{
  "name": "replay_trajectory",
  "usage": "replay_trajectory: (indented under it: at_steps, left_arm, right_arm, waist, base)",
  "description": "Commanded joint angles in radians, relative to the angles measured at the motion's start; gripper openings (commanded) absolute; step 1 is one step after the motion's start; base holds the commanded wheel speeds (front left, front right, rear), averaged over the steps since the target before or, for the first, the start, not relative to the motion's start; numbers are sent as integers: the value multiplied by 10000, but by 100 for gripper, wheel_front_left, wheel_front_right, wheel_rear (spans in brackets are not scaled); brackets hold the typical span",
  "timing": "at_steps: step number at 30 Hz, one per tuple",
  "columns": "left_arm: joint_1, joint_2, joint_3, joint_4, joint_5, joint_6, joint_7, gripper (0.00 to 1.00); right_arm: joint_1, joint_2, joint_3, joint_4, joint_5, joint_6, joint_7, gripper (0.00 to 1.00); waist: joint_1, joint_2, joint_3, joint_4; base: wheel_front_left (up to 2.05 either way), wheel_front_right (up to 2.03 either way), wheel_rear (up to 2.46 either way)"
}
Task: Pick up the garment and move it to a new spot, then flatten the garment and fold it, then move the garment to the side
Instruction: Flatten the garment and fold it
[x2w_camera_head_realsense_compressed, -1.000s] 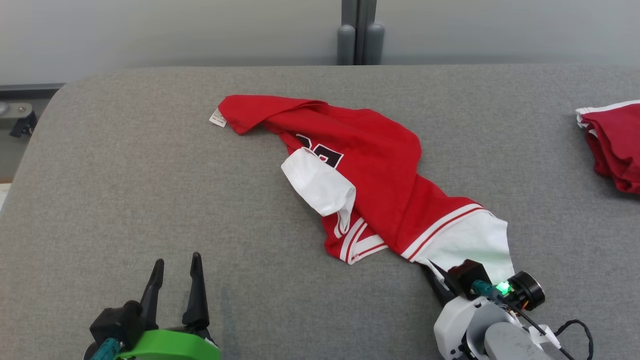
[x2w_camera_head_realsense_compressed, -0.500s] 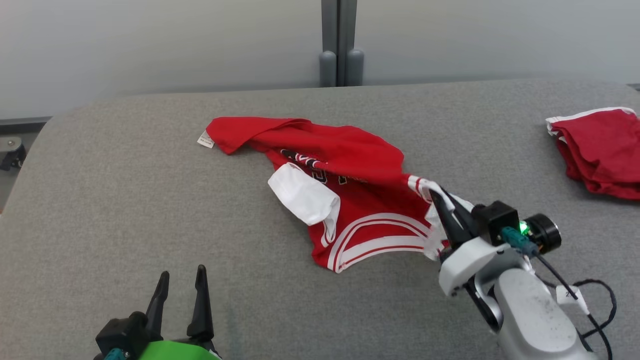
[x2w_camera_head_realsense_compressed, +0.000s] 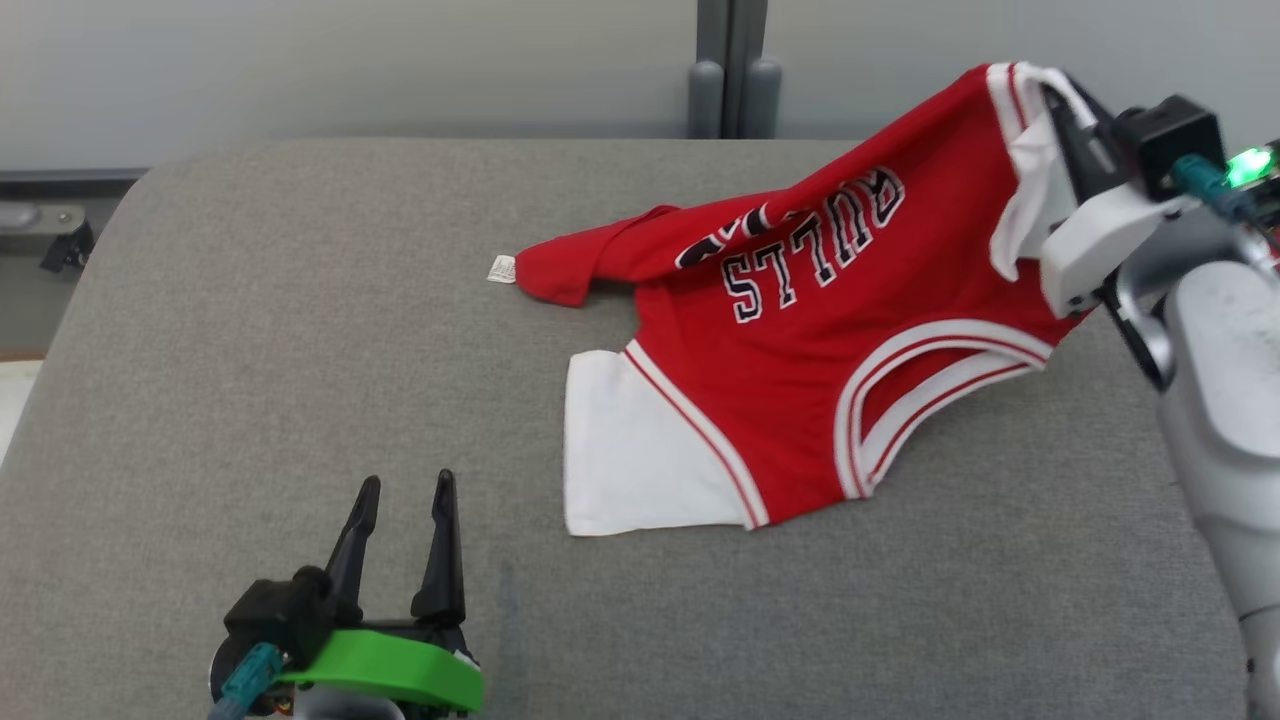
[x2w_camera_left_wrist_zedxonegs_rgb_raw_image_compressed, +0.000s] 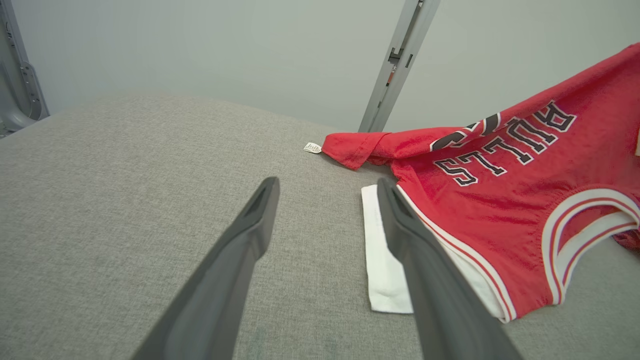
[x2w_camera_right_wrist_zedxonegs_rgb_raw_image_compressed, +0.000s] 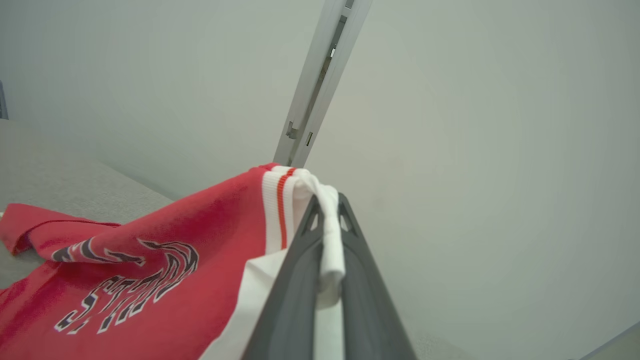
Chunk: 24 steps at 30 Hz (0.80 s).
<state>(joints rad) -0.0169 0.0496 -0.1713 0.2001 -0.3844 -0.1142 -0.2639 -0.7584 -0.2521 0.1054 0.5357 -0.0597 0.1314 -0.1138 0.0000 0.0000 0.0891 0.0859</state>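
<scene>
The garment (x2w_camera_head_realsense_compressed: 800, 350) is a red jersey with white sleeves, white-and-red trim and black lettering. My right gripper (x2w_camera_head_realsense_compressed: 1060, 105) is shut on a white sleeve edge and holds that corner high at the upper right, so the cloth hangs stretched down to the grey table (x2w_camera_head_realsense_compressed: 250, 330). In the right wrist view the sleeve (x2w_camera_right_wrist_zedxonegs_rgb_raw_image_compressed: 327, 235) is pinched between the two dark fingers (x2w_camera_right_wrist_zedxonegs_rgb_raw_image_compressed: 295, 280). The other white sleeve (x2w_camera_head_realsense_compressed: 630, 460) and a red corner with a small tag (x2w_camera_head_realsense_compressed: 500, 268) lie on the table. My left gripper (x2w_camera_head_realsense_compressed: 400, 510) stands open at the lower left, apart from the garment (x2w_camera_left_wrist_zedxonegs_rgb_raw_image_compressed: 500, 190).
A grey wall with a vertical metal post (x2w_camera_head_realsense_compressed: 728, 60) rises behind the table's far edge. The table's rounded left edge (x2w_camera_head_realsense_compressed: 90, 250) drops off toward the floor. Bare grey cloth surface spreads to the left and front of the jersey.
My right gripper closed on the white sleeve near the front edge, then lifted it up and to the far right, unrolling the jersey. The head camera shifted. My left gripper stayed open.
</scene>
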Motion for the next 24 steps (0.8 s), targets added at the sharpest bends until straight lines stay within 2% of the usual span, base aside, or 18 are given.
replay_trajectory:
  at_steps: [1,6,10,11,12,13,18,24]
  left_arm:
    - [-248,20,-107,-51,-108,-29,-2,100]
    - [-656,18,-550,-206,-209,-54,-4,100]
    - [-883,18,-827,-343,-291,-30,-4,100]
    - [-940,19,-895,-379,-298,-16,-4,100]
    - [-991,18,-960,-401,-324,-4,-4,100]
    - [-1053,18,-1012,-424,-350,12,-4,100]
    - [-1180,19,-1107,-461,-367,91,-4,100]
    - [-1142,19,-948,-397,-215,150,-4,100]
  right_arm:
    - [-440,-372,-29,350,-147,-16,84,0]
    - [-1893,-1336,-62,1900,-619,-16,173,0]
    - [-2827,-1648,-190,2844,-1080,-16,-78,0]
    - [-3061,-1688,-274,3081,-1223,-16,-171,13]
    - [-3234,-1688,-305,3271,-1354,-16,-279,60]
    - [-3415,-1639,-327,3493,-1464,-16,-415,100]
    - [-3932,-1181,-175,4299,-1682,-16,-1051,100]
    - [-3856,-342,869,4594,-1459,-16,-1465,100]
  waist:
    - [0,0,620,640]
    - [0,0,1300,1329]
    - [0,0,1774,1669]
    - [0,0,1888,1738]
    - [0,0,1968,1786]
    - [0,0,2058,1834]
    - [0,0,2188,1774]
    - [0,0,1987,1289]
  base:
    - [0,0,0]
    - [0,0,0]
    - [0,0,0]
    - [0,0,0]
    - [0,0,0]
    - [0,0,0]
    - [0,0,0]
    - [0,0,0]
